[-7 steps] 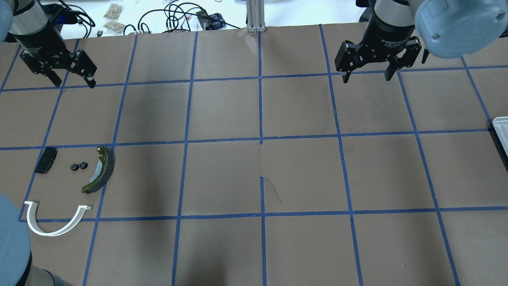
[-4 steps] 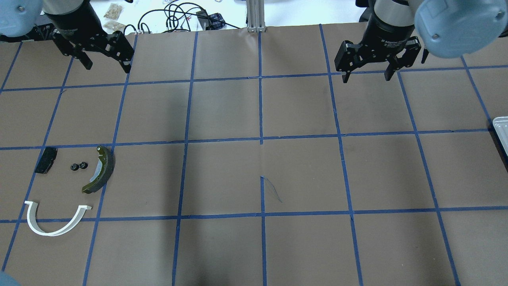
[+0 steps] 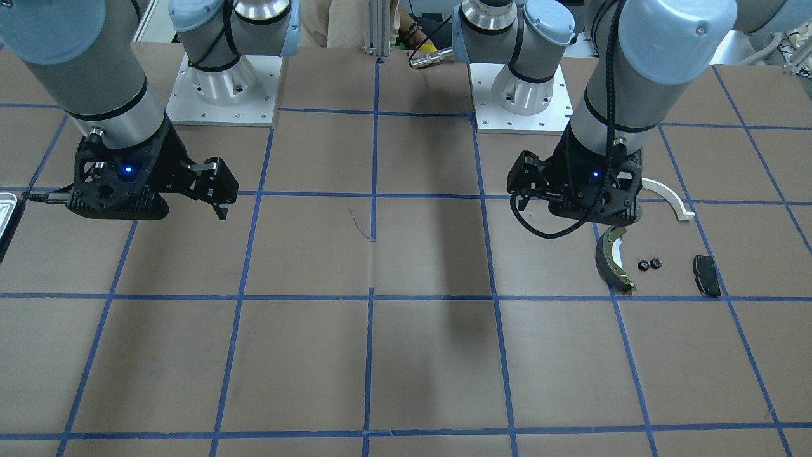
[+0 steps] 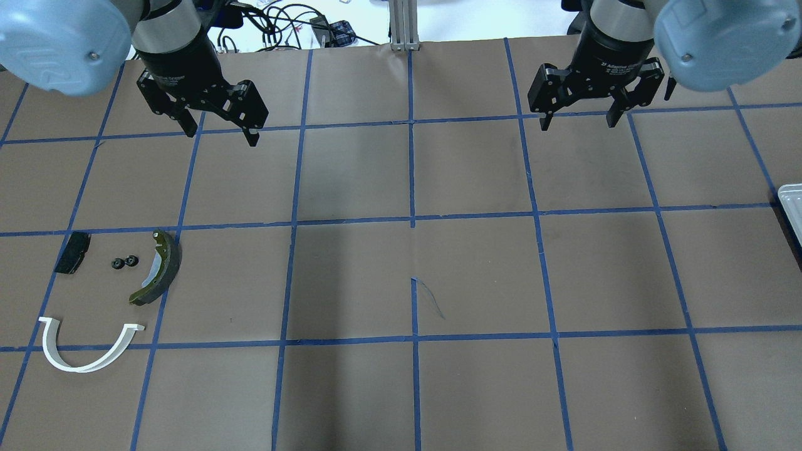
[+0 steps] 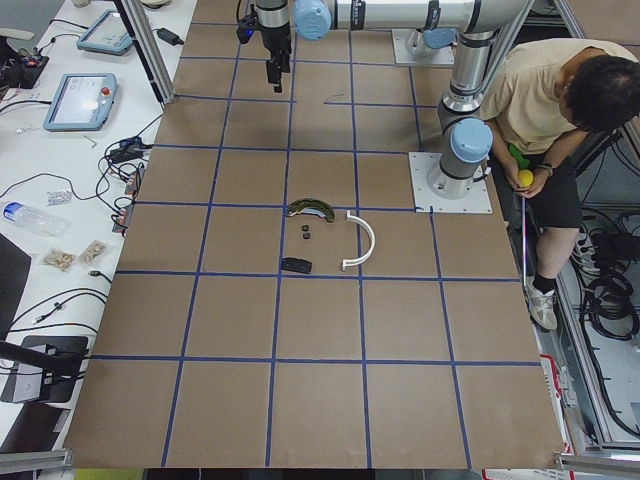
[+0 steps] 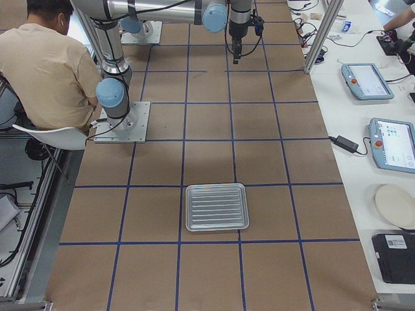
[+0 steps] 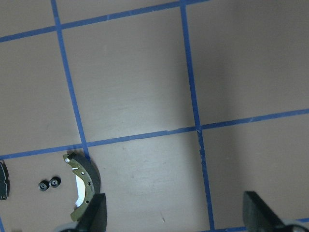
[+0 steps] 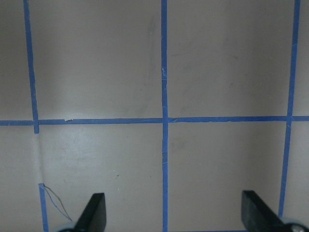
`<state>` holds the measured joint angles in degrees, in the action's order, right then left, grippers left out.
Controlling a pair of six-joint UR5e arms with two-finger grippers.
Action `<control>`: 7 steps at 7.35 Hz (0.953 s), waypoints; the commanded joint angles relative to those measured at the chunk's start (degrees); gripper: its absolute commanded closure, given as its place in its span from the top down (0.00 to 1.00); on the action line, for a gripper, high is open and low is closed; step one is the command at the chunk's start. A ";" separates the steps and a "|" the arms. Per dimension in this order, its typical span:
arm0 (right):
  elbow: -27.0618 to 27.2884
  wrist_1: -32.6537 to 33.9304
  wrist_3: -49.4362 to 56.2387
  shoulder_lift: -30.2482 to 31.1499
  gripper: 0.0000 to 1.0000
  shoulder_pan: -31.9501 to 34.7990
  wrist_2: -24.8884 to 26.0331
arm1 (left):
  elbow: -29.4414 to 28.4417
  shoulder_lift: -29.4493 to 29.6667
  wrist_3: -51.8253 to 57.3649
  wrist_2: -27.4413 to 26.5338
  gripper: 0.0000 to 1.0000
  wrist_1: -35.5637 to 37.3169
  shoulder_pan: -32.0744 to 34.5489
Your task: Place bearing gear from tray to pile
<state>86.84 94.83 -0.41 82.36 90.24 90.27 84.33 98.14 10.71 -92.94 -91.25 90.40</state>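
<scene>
Two small black bearing gears (image 4: 124,263) lie side by side in the pile at the near left, between the black brake pad (image 4: 72,252) and the olive-grey brake shoe (image 4: 158,268). The white arch (image 4: 88,351) lies nearer. The left wrist view shows the gears (image 7: 49,183) and the shoe (image 7: 84,186) at lower left. The silver tray (image 4: 791,203) shows only a corner at the right edge; the exterior right view shows the tray (image 6: 216,207) bare. My left gripper (image 4: 220,136) is open and empty, far beyond the pile. My right gripper (image 4: 578,125) is open and empty at the far right.
Cables and small bags (image 4: 282,25) lie beyond the table's far edge, beside an aluminium post (image 4: 401,25). A seated person (image 5: 560,100) is next to the arm bases (image 3: 222,89). Blue tape lines grid the brown table.
My left arm has swung right along the far side, from the far-left corner to beyond the pile's right side. Its gripper stays open. The right arm and the parts have not moved.
</scene>
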 commanded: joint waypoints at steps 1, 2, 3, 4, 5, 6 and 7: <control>0.00 0.00 0.06 0.00 1.00 -0.06 0.00 | 2.15 -3.38 0.19 0.48 1.00 -3.39 -1.53; 0.00 0.00 0.15 0.00 1.00 0.03 0.00 | 2.24 -4.18 -0.07 1.09 1.00 -3.75 -2.85; -0.09 0.00 0.15 0.00 1.00 -0.06 0.00 | 2.93 -4.45 -0.25 1.09 1.00 -3.76 -2.95; 0.00 0.00 0.15 0.00 1.00 -0.06 0.00 | 3.81 -5.15 -0.25 1.01 1.00 -3.32 -2.86; 0.00 0.00 0.15 0.00 1.00 0.03 0.00 | 3.91 -5.50 -0.60 1.09 1.00 -3.23 -2.60; 0.00 0.00 0.15 0.00 1.00 -0.06 0.00 | 3.99 -5.68 -2.78 1.18 1.00 -3.32 -2.60; 0.00 0.00 0.15 0.09 1.00 -0.06 0.00 | 4.00 -5.51 -3.23 1.18 1.00 -3.23 -2.60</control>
<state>86.83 94.83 -0.27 82.37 90.20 90.26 88.25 92.64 8.59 -91.80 -94.54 87.77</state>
